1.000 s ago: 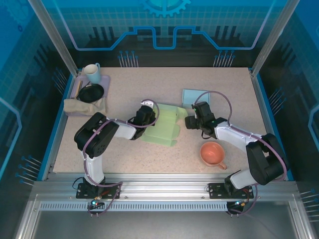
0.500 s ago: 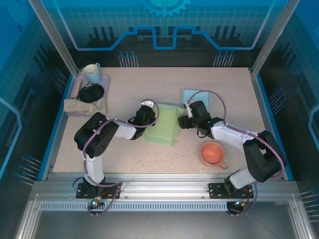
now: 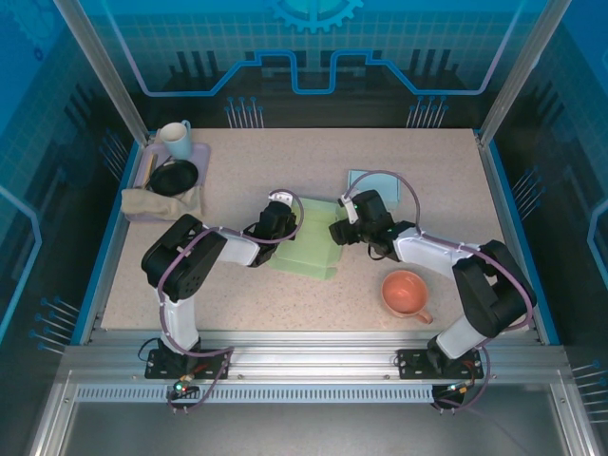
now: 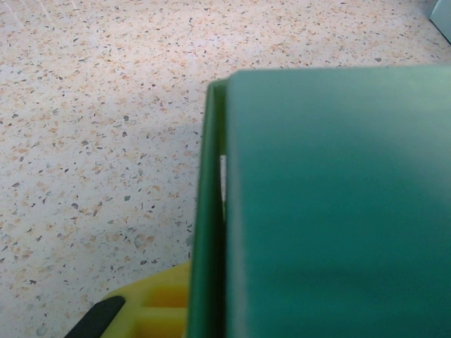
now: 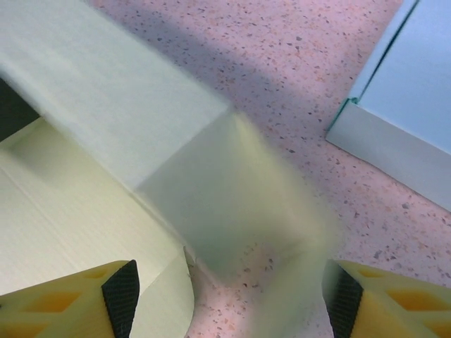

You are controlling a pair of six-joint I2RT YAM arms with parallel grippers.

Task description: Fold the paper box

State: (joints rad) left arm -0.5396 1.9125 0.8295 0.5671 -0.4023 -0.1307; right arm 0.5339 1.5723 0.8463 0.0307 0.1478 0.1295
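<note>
Two-fingered left pincer seemingly pinches paper box; right pincer wide.

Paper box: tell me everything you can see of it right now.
The paper box is pale green card, creased into panels and only partly folded. It lies on the speckled table between the two arms. The left gripper is shut on its left side. A flap at its right edge, blurred in the right wrist view, sits between the fingers of the open right gripper.
</note>
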